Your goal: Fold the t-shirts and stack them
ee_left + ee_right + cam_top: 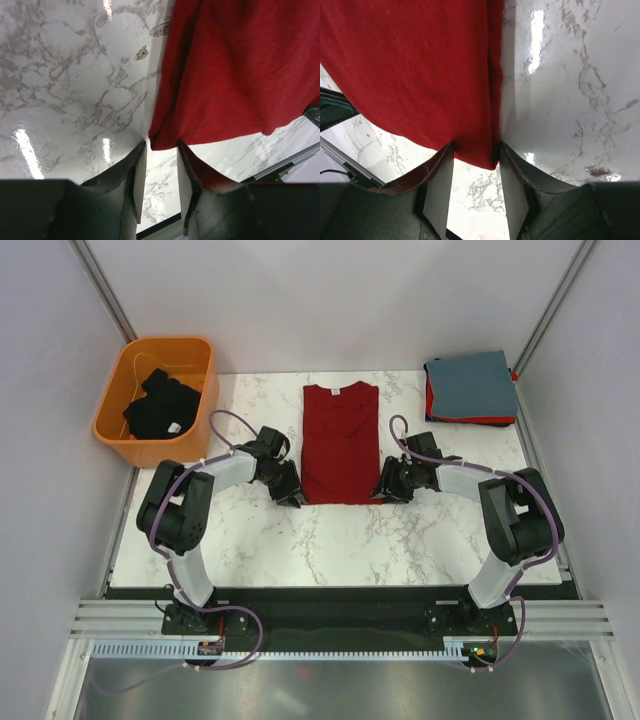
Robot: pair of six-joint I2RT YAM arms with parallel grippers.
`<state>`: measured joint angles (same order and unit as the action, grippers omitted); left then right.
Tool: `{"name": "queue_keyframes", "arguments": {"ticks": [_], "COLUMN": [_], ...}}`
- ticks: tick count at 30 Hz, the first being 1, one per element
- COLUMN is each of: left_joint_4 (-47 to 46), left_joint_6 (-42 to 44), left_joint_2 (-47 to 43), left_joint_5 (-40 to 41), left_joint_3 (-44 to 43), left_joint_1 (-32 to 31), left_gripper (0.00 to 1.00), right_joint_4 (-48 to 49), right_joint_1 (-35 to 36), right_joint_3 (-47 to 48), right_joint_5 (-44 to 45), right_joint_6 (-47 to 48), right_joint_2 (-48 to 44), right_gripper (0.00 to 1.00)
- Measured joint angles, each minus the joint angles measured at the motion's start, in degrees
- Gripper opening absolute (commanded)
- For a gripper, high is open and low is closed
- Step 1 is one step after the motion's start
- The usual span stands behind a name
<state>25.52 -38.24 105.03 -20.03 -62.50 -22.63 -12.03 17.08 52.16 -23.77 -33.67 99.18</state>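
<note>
The marble-patterned table (330, 540) is glossy white with grey veins. At its far left corner stands an orange plastic basket (112, 408), and a crumpled black t-shirt (162, 405) lies inside it. At the far right corner sits a squared stack: a grey-blue folded t-shirt (470, 385) on top, with the edge of a red folded t-shirt (430, 400) showing under it.

The dark red t-shirt (340, 445) lies flat in the middle of the table as a long rectangle of fine knit. Its collar and small white tag (336, 392) point to the far edge. Nothing lies between it and the stack or the basket.

The left pincer (295, 498) is low at the shirt's near left corner. Its dark fingers are spread, and the cloth corner sits just at the gap between their tips. The right pincer (383, 490) is at the near right corner, also spread, with the hem corner lying between its fingertips (451, 150).
</note>
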Motion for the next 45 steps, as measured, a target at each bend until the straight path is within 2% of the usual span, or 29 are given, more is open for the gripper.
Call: {"name": "queue_keyframes", "arguments": {"ticks": [2, 7, 9, 11, 13, 14, 15, 16, 21, 30, 39, 45], "left_joint_4": [-0.3, -1.2, -1.9, -2.4, -3.0, -3.1, -3.3, -3.3, -2.5, 0.4, 8.2, 14.5], "left_joint_6": [-0.3, -0.7, -0.8, -1.0, -1.0, -1.0, -1.0, -1.0, -1.4, -2.7, -8.5, -13.3], "left_joint_2": [0.1, 0.4, 0.4, 0.4, 0.4, 0.4, 0.3, 0.3, -3.1, -21.4, -40.4, -52.7], "left_joint_5": [0.0, 0.2, 0.2, 0.2, 0.2, 0.2, 0.2, 0.2, 0.4, 1.6, 3.7, 4.4], "left_joint_3": [0.2, 0.5, 0.8, 0.9, 0.9, 0.9, 1.0, 1.0, 1.8, 6.3, 14.8, 16.0], "left_joint_1": [0.0, 0.0, 0.0, 0.0, 0.0, 0.0, 0.0, 0.0, 0.0, -1.2, -10.3, -13.3], "left_gripper": [0.30, 0.15, 0.03, 0.02, 0.02, 0.02, 0.02, 0.02, 0.02, 0.02, 0.02, 0.02], "right_joint_4": [0.1, 0.3, 0.5, 0.5, 0.6, 0.6, 0.5, 0.5, -1.6, -11.2, -23.6, -31.1], "right_joint_1": [0.0, 0.0, 0.0, 0.0, 0.0, 0.0, 0.0, 0.0, 0.0, 0.1, 2.6, 7.5], "right_joint_3": [0.0, 0.0, -0.2, -0.3, -0.4, -0.5, -0.5, -0.6, -0.6, -0.5, -2.9, -4.0], "right_joint_5": [-0.2, -0.2, 0.0, 0.1, 0.0, 0.1, 0.1, 0.1, 0.7, 1.6, 2.7, 3.1], "right_joint_6": [0.0, 0.5, 0.7, 0.9, 1.0, 1.1, 1.0, 1.0, 1.1, 2.2, 1.5, -1.5], "right_joint_2": [0.1, 0.3, 0.5, 0.7, 0.9, 0.9, 0.9, 0.9, -0.6, -13.4, -32.0, -43.1], "right_gripper": [0.48, 0.37, 0.31, 0.23, 0.08, 0.08, 0.01, 0.00, 0.00, 0.00, 0.00, 0.00]}}
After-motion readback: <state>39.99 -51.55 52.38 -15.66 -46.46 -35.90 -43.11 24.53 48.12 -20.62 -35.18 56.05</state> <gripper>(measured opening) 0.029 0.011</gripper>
